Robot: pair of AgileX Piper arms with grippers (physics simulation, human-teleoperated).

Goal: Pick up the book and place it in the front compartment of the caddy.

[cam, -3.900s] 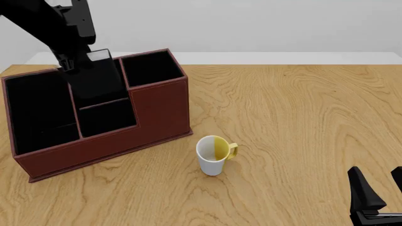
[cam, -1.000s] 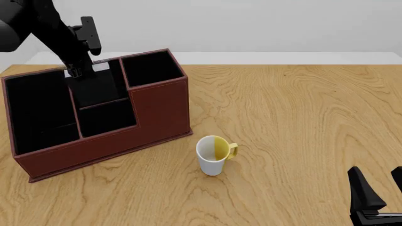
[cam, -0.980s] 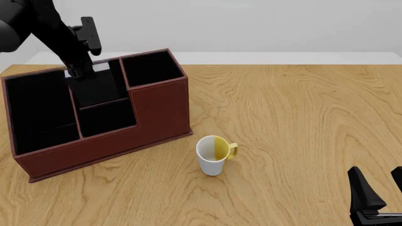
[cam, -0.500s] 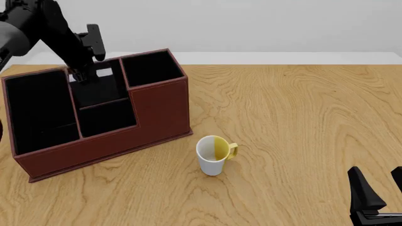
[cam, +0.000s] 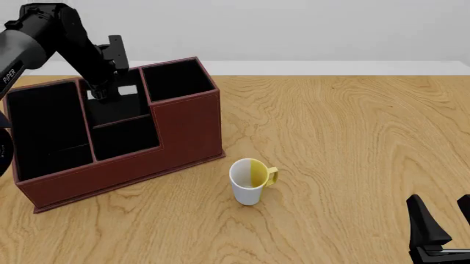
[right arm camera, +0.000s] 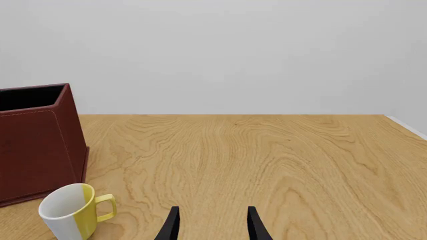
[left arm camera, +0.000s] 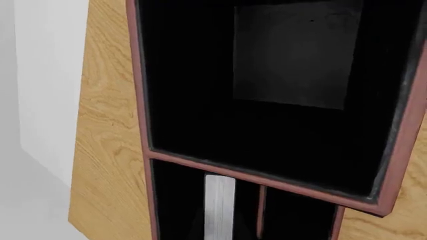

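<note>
Front view, nearest first: the right gripper (cam: pixel 439 228) rests at the table's (cam: pixel 353 137) near edge, its two fingers apart with nothing between them, well away from everything; the white-and-yellow mug (cam: pixel 250 181) stands upright just in front of the caddy's (cam: pixel 184 132) right corner, apart from it; behind that, the left gripper (cam: pixel 105 91) hangs over the caddy's middle section, and whether its fingers are parted or clenched I cannot tell, since they merge with the black lining. The book (left arm camera: pixel 219 206) shows in the left wrist view as a pale strip of page edges standing in a narrow slot beside a thin divider; the front view shows only a white patch by the gripper, so which compartment holds it is unclear from here. It looks a thin, rigid hardcover, likely light and unbending, its smooth covers perhaps slippery; I would pinch it across both covers near the upper edge, centred, so it hangs straight and slides between the walls.
</note>
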